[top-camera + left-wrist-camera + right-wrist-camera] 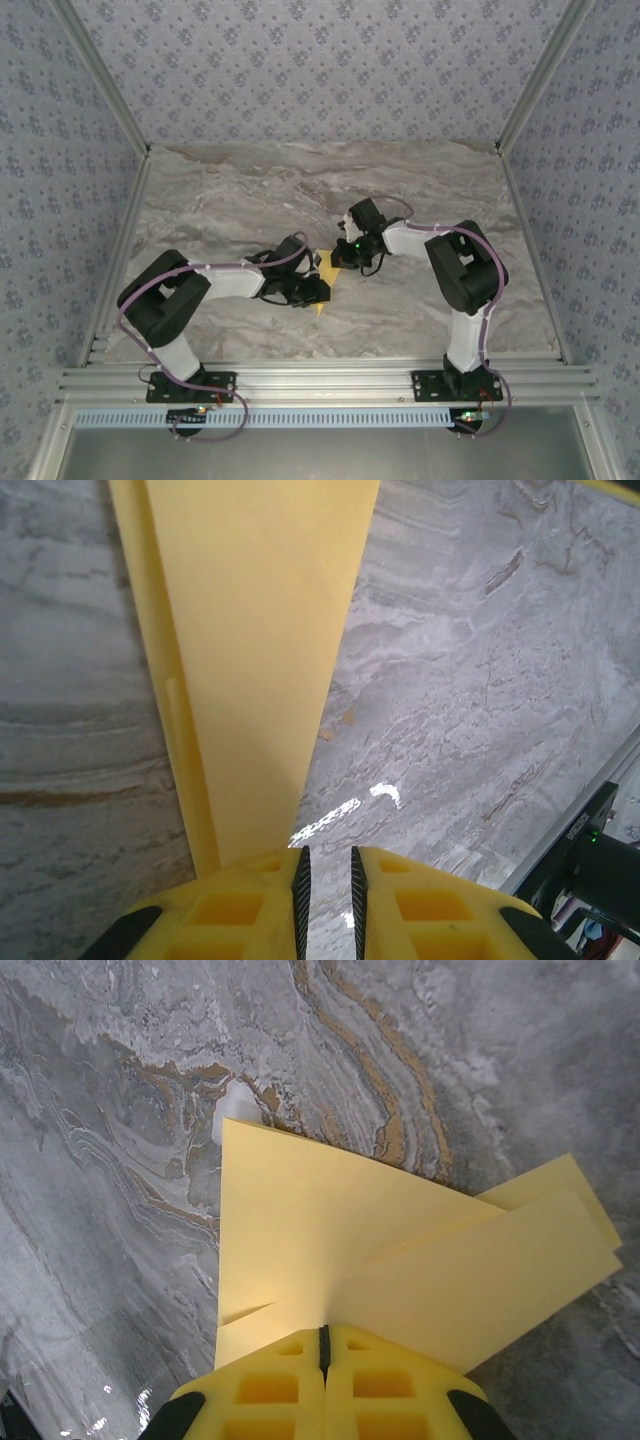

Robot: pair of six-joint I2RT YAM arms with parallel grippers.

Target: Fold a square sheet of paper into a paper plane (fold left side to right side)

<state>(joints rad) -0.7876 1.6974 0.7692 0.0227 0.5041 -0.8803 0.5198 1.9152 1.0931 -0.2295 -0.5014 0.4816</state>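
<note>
The yellow-orange sheet of paper (322, 268), folded into the narrow pointed paper plane shape, lies on the marble table between the two arms. In the left wrist view the paper (260, 630) is a long wedge running away from the left finger. My left gripper (327, 865) (314, 291) hovers at the wedge's near end. Its pads stand a small gap apart, with bare table between them. My right gripper (323, 1332) (342, 256) is shut on the paper (300, 1220), where a raised flap (500, 1270) meets the flat layer.
The grey marble table (230, 190) has open room behind and on both sides of the paper. Aluminium rails (320, 380) run along the near edge by the arm bases. Patterned walls close in the back and sides.
</note>
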